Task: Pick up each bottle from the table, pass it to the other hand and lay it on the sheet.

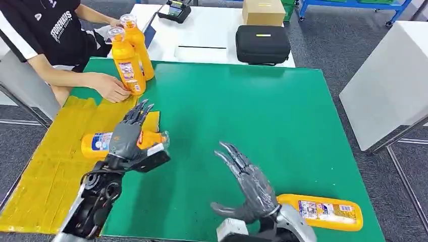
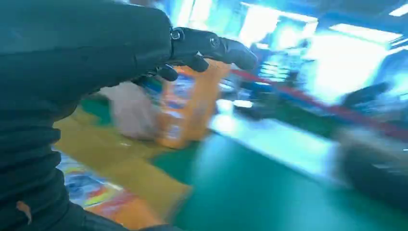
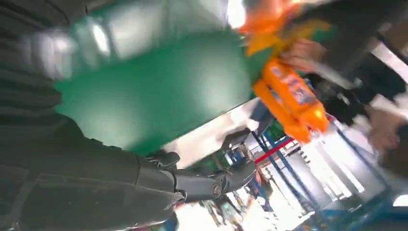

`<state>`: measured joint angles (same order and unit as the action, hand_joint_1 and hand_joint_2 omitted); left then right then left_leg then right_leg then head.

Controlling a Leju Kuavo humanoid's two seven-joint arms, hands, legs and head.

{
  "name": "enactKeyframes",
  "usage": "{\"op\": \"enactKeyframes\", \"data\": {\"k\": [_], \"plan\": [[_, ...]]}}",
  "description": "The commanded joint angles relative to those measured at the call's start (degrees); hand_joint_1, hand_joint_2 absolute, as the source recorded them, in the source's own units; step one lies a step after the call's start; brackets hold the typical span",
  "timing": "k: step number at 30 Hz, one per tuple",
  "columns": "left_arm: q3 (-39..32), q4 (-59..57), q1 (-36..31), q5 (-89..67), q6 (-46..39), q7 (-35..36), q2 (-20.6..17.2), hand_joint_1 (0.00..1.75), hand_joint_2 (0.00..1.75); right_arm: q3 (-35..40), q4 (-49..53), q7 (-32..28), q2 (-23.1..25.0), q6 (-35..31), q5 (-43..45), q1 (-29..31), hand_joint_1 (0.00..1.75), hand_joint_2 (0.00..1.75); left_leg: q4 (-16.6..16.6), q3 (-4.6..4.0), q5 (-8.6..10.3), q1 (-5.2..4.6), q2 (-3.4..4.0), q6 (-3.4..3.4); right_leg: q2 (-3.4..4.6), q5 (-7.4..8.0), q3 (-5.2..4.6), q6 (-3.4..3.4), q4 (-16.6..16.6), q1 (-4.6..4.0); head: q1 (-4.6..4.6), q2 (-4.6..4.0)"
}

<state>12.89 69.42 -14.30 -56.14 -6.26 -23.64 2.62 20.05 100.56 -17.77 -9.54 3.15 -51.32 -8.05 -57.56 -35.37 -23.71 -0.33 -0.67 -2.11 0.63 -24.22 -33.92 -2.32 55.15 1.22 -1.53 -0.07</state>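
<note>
Bottles first, operator: in your head view one orange bottle (image 1: 101, 143) lies on its side on the yellow sheet (image 1: 45, 186), at about 9 o'clock from the middle of the green mat (image 1: 242, 111). Your left hand (image 1: 128, 133) sits over its middle with fingers stretched flat toward 1 o'clock; you cannot tell from here whether the palm touches the bottle, but no finger curls round it. A second lying bottle (image 1: 323, 212) rests on the mat at 5 o'clock, just behind your right hand (image 1: 247, 184), which is spread wide with nothing in it, fingers pointing to 11 o'clock. At 11 o'clock two upright bottles (image 1: 128, 60) stand at the sheet's far edge, and a person's hand (image 1: 110, 86) touches the base of the nearer one. Past the mat, at 12 o'clock, you see a black case (image 1: 262, 44) and a cardboard box (image 1: 263, 11) on a white table (image 1: 202, 35).

Your left wrist view is blurred. Dark fingers (image 2: 211, 45) reach out straight and apart, gripping nothing, with the standing bottles (image 2: 190, 103) and the person's hand (image 2: 131, 113) beyond them, and the lying bottle's label (image 2: 96, 192) close under the wrist.

Your right wrist view is blurred too. The fingers (image 3: 211, 183) extend loosely, empty, past the mat's edge, with orange bottles (image 3: 291, 98) far across the green.
</note>
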Motion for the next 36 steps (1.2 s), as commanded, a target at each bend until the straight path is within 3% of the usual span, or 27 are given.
{"op": "enactKeyframes", "data": {"k": [1, 8, 10, 15, 26, 30, 36], "plan": [[4.62, 21.11, 6.89, 11.57, 8.60, -7.92, -5.29, 0.00, 1.75, -8.21, 6.22, 1.68, -8.18, -0.09, -2.07, -10.39, 0.00, 1.75, -0.04, 0.18, -0.13, 0.03, -0.11, 0.12, -0.19, -0.19, 0.23, 0.11, 0.04, -0.04, 0.02, 0.00], [4.23, 20.49, 7.77, 13.55, 8.90, -7.81, -4.75, 0.00, 1.75, -12.80, 6.58, 4.85, -7.52, 0.25, -2.91, -15.00, 0.00, 1.75, 0.01, 0.35, -0.17, 0.03, -0.11, 0.16, -0.15, -0.22, 0.36, 0.15, 0.02, -0.05, 0.00, 0.00], [4.08, 19.41, 7.81, 13.83, 8.91, -7.93, -4.37, 0.00, 1.75, -16.90, 6.35, 8.33, -5.34, 2.80, -5.52, -16.44, 0.00, 1.75, 0.01, 0.39, -0.19, 0.05, -0.08, 0.17, -0.13, -0.23, 0.40, 0.16, 0.00, -0.07, 0.00, 0.00], [4.61, 17.97, 7.43, 13.60, 8.56, -7.32, -4.14, 0.00, 1.75, -27.63, 4.33, 5.38, -0.28, 7.32, -8.35, -18.48, 0.00, 1.75, 0.07, 0.31, -0.06, 0.03, -0.24, 0.12, -0.25, -0.15, 0.33, 0.11, -0.05, -0.04, 0.02, 0.00], [6.08, 18.28, 8.17, 13.22, 8.37, -7.45, -3.73, 0.00, 1.75, -34.79, -2.54, 4.69, 4.46, 8.76, -15.12, -14.68, 0.00, 1.75, 0.10, 0.45, -0.11, 0.10, -0.08, 0.16, -0.11, -0.13, 0.45, 0.16, -0.13, -0.12, 0.00, 0.00], [7.16, 17.54, 6.83, 13.26, 8.23, -7.31, -3.54, 0.00, 1.75, -39.18, -4.52, 6.00, 7.89, 10.66, -22.25, -13.03, 0.00, 1.75, 0.10, 0.39, -0.09, 0.09, -0.08, 0.15, -0.10, -0.11, 0.40, 0.14, -0.12, -0.11, 0.00, 0.00], [7.81, 17.63, 6.31, 13.45, 8.32, -7.21, -3.48, 0.00, 1.75, -42.82, -7.39, 5.28, 9.22, 14.07, -27.51, -11.92, 0.00, 1.75, 0.09, 0.31, -0.05, 0.09, -0.11, 0.12, -0.12, -0.08, 0.31, 0.11, -0.12, -0.10, 0.00, 0.00]]}}
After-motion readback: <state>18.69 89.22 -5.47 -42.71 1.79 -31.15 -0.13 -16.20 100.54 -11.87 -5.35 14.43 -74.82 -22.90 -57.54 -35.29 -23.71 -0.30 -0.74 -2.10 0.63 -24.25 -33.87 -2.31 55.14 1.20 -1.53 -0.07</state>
